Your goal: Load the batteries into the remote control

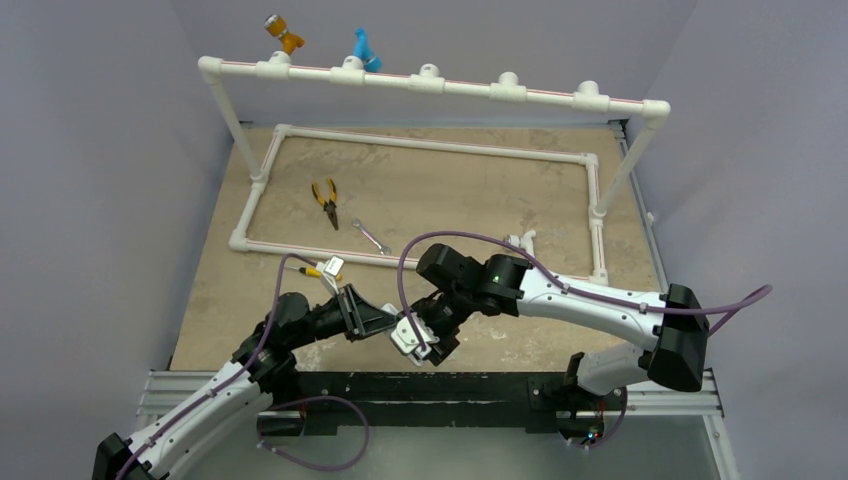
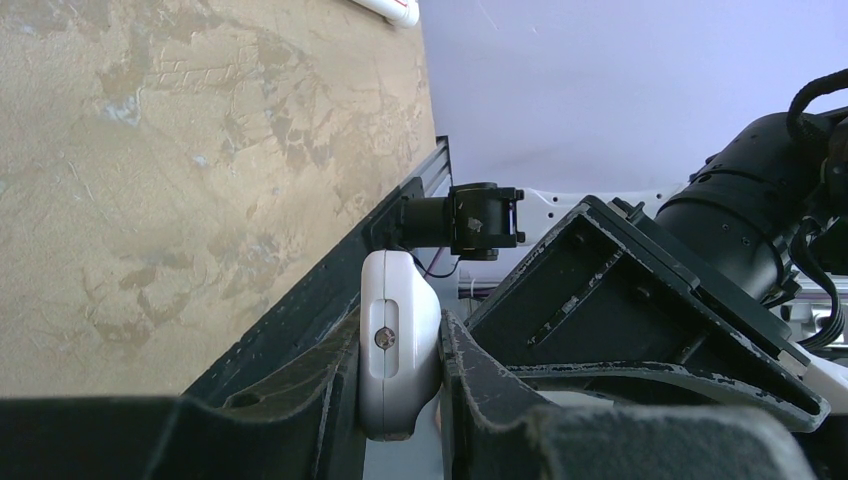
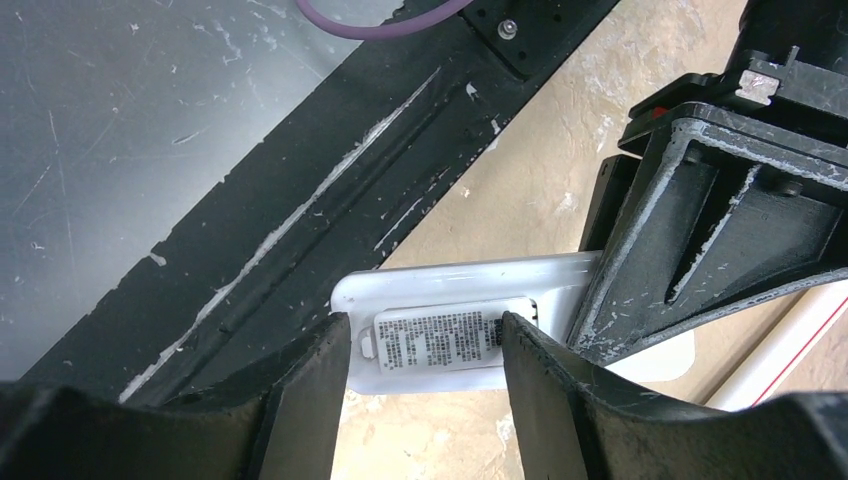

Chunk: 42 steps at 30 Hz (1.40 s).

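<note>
Low in the top view's centre, the left gripper is clamped narrowly on one end of the white remote control, which is held over the counter's near edge. Immediately right, the right gripper stands part-open, its fingers straddling the remote's labelled back.

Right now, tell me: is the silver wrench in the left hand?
No, the left hand clamps the white remote control; the wrench lies on the table.

Robotics laboratory test cell: plain lavender partition walls enclose a tan mottled tabletop, a white plastic pipe frame and a black arm-mounting rail on aluminium extrusions.
</note>
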Each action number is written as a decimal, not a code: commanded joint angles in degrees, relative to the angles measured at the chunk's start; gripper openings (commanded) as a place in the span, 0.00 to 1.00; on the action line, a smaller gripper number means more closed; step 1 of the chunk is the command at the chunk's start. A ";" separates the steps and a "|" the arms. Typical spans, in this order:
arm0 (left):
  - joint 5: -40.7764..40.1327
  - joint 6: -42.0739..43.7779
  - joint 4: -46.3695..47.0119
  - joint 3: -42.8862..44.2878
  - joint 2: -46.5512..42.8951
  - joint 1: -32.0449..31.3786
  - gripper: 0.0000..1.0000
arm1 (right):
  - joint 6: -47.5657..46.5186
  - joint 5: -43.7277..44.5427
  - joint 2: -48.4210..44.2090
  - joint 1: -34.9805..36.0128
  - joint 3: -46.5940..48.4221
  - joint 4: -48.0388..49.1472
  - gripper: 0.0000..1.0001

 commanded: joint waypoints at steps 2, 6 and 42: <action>2.40 -1.79 8.28 0.85 -0.49 -0.35 0.00 | 0.95 -0.64 0.00 -0.14 1.41 -2.00 0.57; 2.41 -1.85 8.33 0.68 -0.47 -0.31 0.00 | 1.30 -0.80 -0.91 -0.10 1.48 -1.28 0.57; 1.71 -2.22 11.09 -0.04 1.11 -0.36 0.00 | 88.13 50.42 -31.90 -0.21 -17.72 35.08 0.64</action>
